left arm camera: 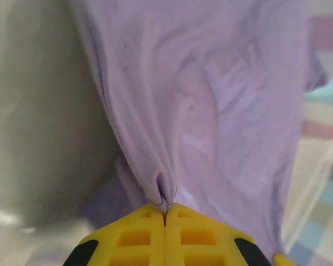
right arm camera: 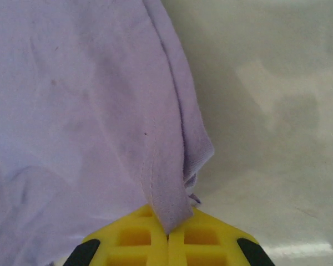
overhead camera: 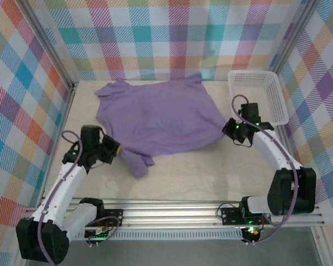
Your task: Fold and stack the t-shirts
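**Item.** One lavender t-shirt [overhead camera: 158, 113] of thin, soft fabric. It is judged light and wholly limp: it will sag, drag and bunch when lifted, and will keep a fold only once laid flat. It is not fragile, but a shallow pinch could slip out. The soundest holds are the stitched hems and corners, where the cloth is doubled.

**Position.** The t-shirt lies spread across the far middle of the surface [overhead camera: 211, 172]. It is mostly flat, with its near left corner gathered into a rumpled bunch. A white basket [overhead camera: 255, 91] stands in the far right corner, near the shirt but apart from it.

**Left gripper** [overhead camera: 115, 149]. It sits at the shirt's near left corner. In the left wrist view the left gripper [left arm camera: 165, 213] has its jaws pressed together on a small tuck of fabric, and the cloth fans away from it.

**Right gripper** [overhead camera: 228, 130]. It sits at the shirt's right edge. In the right wrist view the right gripper [right arm camera: 167, 224] is closed on a strip of hem. The body of the shirt runs off to one side, with bare surface on the other.
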`<state>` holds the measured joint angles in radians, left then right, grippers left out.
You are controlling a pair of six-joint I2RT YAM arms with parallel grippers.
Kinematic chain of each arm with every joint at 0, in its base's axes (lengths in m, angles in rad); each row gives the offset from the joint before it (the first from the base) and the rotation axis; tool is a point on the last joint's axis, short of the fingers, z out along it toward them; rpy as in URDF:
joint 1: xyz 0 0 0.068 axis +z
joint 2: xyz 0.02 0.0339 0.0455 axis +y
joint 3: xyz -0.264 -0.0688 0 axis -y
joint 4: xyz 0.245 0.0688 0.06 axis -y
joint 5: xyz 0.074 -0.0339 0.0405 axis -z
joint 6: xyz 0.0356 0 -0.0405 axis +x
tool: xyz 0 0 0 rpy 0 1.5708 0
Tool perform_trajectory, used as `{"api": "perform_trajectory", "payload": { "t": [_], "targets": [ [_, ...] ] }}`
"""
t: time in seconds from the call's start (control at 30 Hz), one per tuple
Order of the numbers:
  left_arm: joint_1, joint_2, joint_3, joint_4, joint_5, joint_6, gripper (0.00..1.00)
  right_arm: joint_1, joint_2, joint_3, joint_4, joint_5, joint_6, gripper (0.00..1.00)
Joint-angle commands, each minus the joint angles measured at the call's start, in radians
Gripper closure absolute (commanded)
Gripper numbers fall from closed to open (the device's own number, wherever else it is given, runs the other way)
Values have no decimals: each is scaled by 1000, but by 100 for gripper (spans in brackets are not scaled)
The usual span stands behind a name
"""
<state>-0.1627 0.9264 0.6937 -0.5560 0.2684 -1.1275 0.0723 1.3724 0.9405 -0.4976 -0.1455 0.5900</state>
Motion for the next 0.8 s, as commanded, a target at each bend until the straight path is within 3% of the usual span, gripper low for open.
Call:
{"api": "perform_trajectory", "payload": {
  "t": [0.0, 0.2, 0.57, 0.77],
  "targets": [
    [-65, -10, -35, 24, -16, -34, 100, -4, 40, -1, -7, 49, -7, 100],
    [-117, 8, -103, -6, -45, -62, 100, -3, 37, -16, -60, 119, -22, 100],
    [-123, -153, -95, -368, -295, -95, 100, 1, -30, -76, -104, 124, -31, 100],
    [-123, -104, -114, -280, -303, -11, 100, 6, 15, -71, -85, 80, -51, 100]
  ]
}}
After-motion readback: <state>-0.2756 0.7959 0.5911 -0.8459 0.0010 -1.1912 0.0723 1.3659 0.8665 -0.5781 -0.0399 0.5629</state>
